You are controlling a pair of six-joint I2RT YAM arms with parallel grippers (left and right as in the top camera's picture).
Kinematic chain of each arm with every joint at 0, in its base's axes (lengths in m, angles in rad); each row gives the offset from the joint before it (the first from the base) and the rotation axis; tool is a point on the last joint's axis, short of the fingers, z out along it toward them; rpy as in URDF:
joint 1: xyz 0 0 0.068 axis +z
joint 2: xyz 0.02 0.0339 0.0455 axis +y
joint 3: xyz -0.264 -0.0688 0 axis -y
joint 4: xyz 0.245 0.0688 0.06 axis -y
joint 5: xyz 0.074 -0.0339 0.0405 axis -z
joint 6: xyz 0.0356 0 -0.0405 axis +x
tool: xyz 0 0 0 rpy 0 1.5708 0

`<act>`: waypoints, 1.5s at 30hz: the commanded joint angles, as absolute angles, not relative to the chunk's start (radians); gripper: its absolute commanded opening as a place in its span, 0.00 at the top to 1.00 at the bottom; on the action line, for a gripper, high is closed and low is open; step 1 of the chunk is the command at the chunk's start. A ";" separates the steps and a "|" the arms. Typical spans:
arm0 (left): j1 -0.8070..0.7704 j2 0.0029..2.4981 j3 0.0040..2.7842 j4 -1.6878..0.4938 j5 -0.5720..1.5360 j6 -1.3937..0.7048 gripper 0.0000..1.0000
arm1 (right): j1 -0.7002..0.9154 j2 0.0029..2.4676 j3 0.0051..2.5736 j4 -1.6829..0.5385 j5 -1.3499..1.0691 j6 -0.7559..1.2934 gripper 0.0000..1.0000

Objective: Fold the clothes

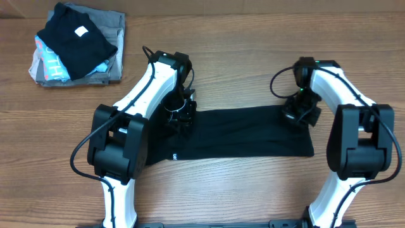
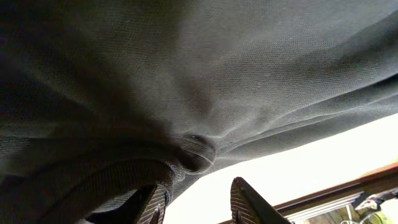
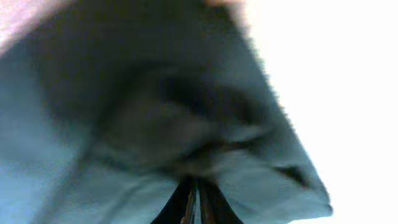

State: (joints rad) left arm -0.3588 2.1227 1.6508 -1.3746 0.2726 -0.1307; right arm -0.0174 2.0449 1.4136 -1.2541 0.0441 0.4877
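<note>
The clothes (image 1: 247, 130), a black shirt, lie as a long flat band across the middle of the table. My left gripper (image 1: 180, 117) is at the band's upper left corner. In the left wrist view the shirt (image 2: 217, 74) fills the picture and drapes over the left finger (image 2: 155, 202). The jaws of my left gripper (image 2: 199, 190) stand apart with bright empty space between them. My right gripper (image 1: 299, 114) is at the band's upper right corner. In the right wrist view my right gripper (image 3: 198, 186) is shut, with the shirt's fabric (image 3: 124, 112) bunched at its tips.
A pile of folded garments (image 1: 79, 44), black on top with a white square label, over grey and light blue, sits at the far left. The wooden table (image 1: 253, 38) shows bare behind and in front of the shirt.
</note>
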 commanded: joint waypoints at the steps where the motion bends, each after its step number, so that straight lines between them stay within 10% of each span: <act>1: -0.362 2.114 1.622 -1.375 0.229 -0.133 0.62 | -0.070 2.016 1.409 -1.277 0.112 0.555 0.94; 13: -0.278 2.114 1.506 -1.377 0.063 -0.187 0.54 | -0.199 2.016 1.409 -1.311 0.088 0.577 0.96; 21: -0.196 2.110 1.517 -1.449 0.071 -0.210 0.93 | -0.200 1.998 1.409 -1.311 0.088 0.608 0.96; 31: -0.236 2.068 1.563 -1.517 0.082 -0.219 0.65 | -0.200 1.847 1.409 -1.291 0.070 0.602 0.95; 34: -0.237 2.039 1.584 -1.509 0.082 -0.240 0.64 | -0.207 1.846 1.409 -1.259 -0.040 0.518 0.72; 35: -0.237 2.027 1.592 -1.510 0.082 -0.240 0.64 | -0.217 1.846 1.409 -1.250 -0.072 0.511 0.25; 36: -0.237 1.996 1.607 -1.514 0.077 -0.240 0.63 | -0.248 1.846 1.409 -1.234 -0.138 0.506 0.00; 39: -0.237 1.920 1.626 -1.510 0.070 -0.238 0.50 | -0.328 1.846 1.409 -1.199 -0.288 0.433 0.00; 40: -0.236 1.891 1.628 -1.502 0.070 -0.231 0.02 | -0.360 1.846 1.409 -1.197 -0.329 0.403 0.00; 45: -0.234 1.802 1.628 -1.455 0.070 -0.215 0.00 | -0.463 1.846 1.398 -1.203 -0.443 0.216 0.00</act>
State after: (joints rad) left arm -0.2344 1.8645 1.6051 -1.4746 0.0734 -0.2222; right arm -0.4232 1.8557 1.4097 -1.1992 -0.3054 0.3771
